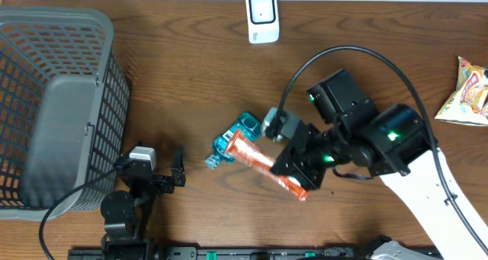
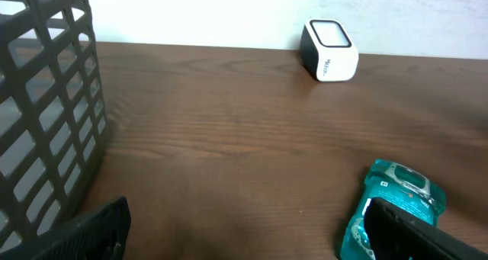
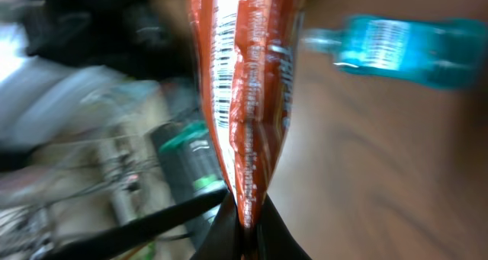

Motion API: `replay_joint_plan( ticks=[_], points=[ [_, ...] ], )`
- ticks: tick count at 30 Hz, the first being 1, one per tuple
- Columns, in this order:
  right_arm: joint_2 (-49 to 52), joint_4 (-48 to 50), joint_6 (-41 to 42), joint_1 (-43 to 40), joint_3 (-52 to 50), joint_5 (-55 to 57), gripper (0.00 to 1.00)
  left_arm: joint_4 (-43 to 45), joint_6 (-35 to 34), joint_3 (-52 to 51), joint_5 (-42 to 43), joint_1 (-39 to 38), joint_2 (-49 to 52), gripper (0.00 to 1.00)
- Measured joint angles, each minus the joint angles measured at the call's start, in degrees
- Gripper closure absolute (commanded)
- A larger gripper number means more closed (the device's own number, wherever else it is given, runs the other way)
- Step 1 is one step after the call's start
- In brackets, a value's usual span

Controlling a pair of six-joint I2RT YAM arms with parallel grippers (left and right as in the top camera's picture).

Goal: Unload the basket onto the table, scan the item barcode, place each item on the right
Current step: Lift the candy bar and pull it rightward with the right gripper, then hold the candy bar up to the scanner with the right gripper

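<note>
Packet of snacks, orange (image 1: pixel 263 165), hangs in the right gripper (image 3: pixel 245 228) above the middle of the tabletop (image 1: pixel 191 77), a little toward the near edge. The two fingers are pressed together on the packet near its middle, and one end of it juts out free toward the left.

The left gripper (image 1: pixel 156 172) hangs above the near-left part of the tabletop with its fingers spread wide and nothing between them.

A teal bottle (image 1: pixel 232 138) lies on the wood just beside the left end of the packet. A white scanner (image 1: pixel 262 17) stands at the far edge, about halfway along and well apart from the packet. A grey basket (image 1: pixel 53 100) fills the left edge and a pale snack bag (image 1: pixel 467 92) lies at the right edge.

You can expect the packet to be light, thin and crinkly, with a slick film. Held near its middle, it will likely droop and twist as you carry it. The flat seam is the safest place to pinch, since squeezing the body may crush what is inside.

The right wrist view shows fine dark stripes on one face, possibly the barcode, but it is too blurred to be sure.
</note>
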Motion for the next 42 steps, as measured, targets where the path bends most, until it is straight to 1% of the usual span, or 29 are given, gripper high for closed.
replay_joint_plan(
  ticks=[4, 7, 13, 19, 23, 27, 32, 36, 38, 40, 42],
  points=[
    [0.0, 9.5, 7.8, 0.0, -5.7, 14.6, 0.99, 0.0, 0.0, 0.0, 0.0, 0.0, 0.0, 0.02],
    [0.0, 18.6, 11.2, 0.0, -11.1, 23.3, 0.99, 0.0, 0.0, 0.0, 0.0, 0.0, 0.0, 0.02],
    [0.0, 34.2, 13.6, 0.0, -19.2, 35.8, 0.99, 0.0, 0.0, 0.0, 0.0, 0.0, 0.0, 0.02],
    [1.2, 48.1, 13.4, -0.6, -22.6, 47.2, 0.98, 0.0, 0.0, 0.0, 0.0, 0.0, 0.0, 0.02],
    [5.1, 57.8, 9.2, -2.3, -22.9, 50.6, 0.99, 0.0, 0.0, 0.0, 0.0, 0.0, 0.0, 0.02],
    [11.5, 70.7, 3.0, -4.2, -23.1, 53.7, 0.99, 0.0, 0.0, 0.0, 0.0, 0.0, 0.0, 0.02],
    [20.1, 86.8, -4.7, -5.8, -23.3, 60.2, 0.99, 0.0, 0.0, 0.0, 0.0, 0.0, 0.0, 0.02],
    [28.5, 106.5, -14.5, -6.6, -23.3, 67.1, 0.99, 0.0, 0.0, 0.0, 0.0, 0.0, 0.0, 0.02],
    [32.1, 113.2, -19.1, -6.8, -23.1, 69.1, 0.99, 0.0, 0.0, 0.0, 0.0, 0.0, 0.0, 0.02],
    [35.6, 117.7, -23.4, -7.0, -22.3, 70.1, 0.99, 0.0, 0.0, 0.0, 0.0, 0.0, 0.0, 0.02],
    [39.7, 119.3, -27.6, -7.1, -19.9, 71.1, 0.99, 0.0, 0.0, 0.0, 0.0, 0.0, 0.0, 0.02]
  ],
)
